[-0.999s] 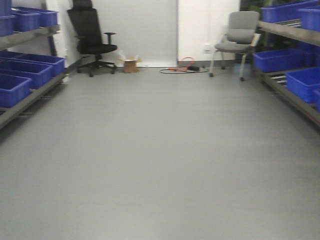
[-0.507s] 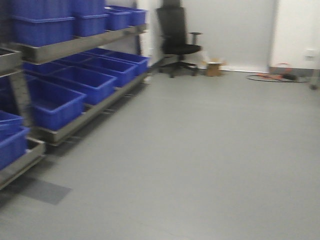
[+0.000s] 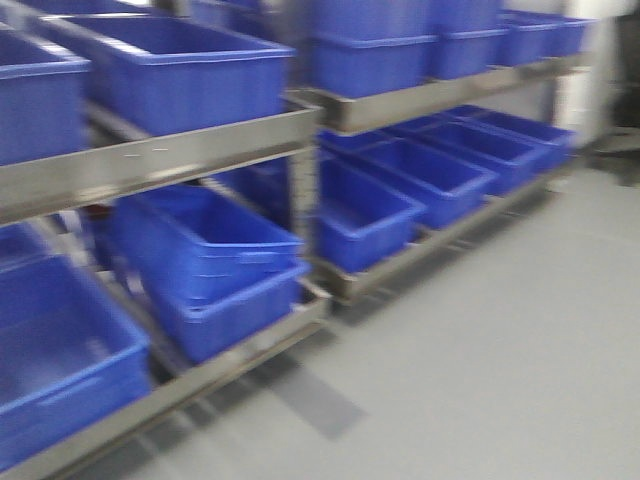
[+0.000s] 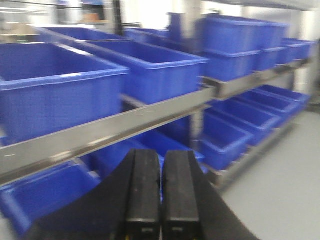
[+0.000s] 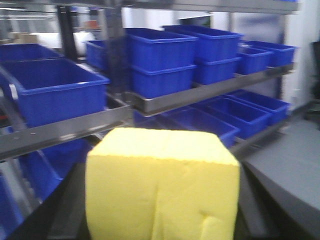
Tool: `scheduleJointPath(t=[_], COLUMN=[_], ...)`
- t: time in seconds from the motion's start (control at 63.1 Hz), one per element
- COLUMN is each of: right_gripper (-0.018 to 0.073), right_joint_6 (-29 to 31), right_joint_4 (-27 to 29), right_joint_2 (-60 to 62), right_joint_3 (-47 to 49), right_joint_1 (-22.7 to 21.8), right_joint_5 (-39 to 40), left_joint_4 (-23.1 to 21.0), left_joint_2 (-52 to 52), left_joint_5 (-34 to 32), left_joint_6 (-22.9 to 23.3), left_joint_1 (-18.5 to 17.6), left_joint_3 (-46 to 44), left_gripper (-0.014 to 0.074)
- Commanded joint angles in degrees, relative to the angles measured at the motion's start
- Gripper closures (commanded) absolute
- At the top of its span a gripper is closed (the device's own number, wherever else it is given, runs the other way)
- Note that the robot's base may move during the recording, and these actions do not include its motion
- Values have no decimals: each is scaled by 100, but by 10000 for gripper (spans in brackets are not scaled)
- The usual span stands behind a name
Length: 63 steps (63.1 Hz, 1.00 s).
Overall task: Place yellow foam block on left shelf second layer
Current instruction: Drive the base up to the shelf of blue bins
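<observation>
Right tool [image 5: 161, 216] grips yellow foam block [image 5: 162, 175], matte, front dented; left tool [image 4: 161, 200] closed.

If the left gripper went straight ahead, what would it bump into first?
Probably the metal shelf rail right ahead of the shut left gripper, or the blue bin just below it; the blur hides depth.

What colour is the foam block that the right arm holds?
Bright yellow foam block, plain with no pattern; clearest in the right wrist view.
</observation>
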<state>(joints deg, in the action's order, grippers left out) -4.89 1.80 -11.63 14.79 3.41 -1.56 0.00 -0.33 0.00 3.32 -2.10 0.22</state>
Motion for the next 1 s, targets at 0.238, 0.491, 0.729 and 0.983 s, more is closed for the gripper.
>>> scheduleJointPath(t=[0.238,0.491,0.729,0.983], right_gripper=[62,62,62,62], right_joint_6=[40,40,40,40], right_joint_4=[-16,-16,-16,-16], right_joint_2=[-61,-61,-61,-61], right_joint_3=[170,170,170,170], right_joint_1=[-45,-45,-45,-45], right_joint_5=[522,522,522,522], left_joint_4=[-32,-32,-32,-32], left_joint_2=[-103,-103,-103,-103], left_joint_5=[-461,-461,-461,-461], left_joint_6=[19,19,19,19], left_joint_1=[-54,-54,-54,-54], left_joint_3=[141,141,141,141], left_gripper=[472,472,472,472])
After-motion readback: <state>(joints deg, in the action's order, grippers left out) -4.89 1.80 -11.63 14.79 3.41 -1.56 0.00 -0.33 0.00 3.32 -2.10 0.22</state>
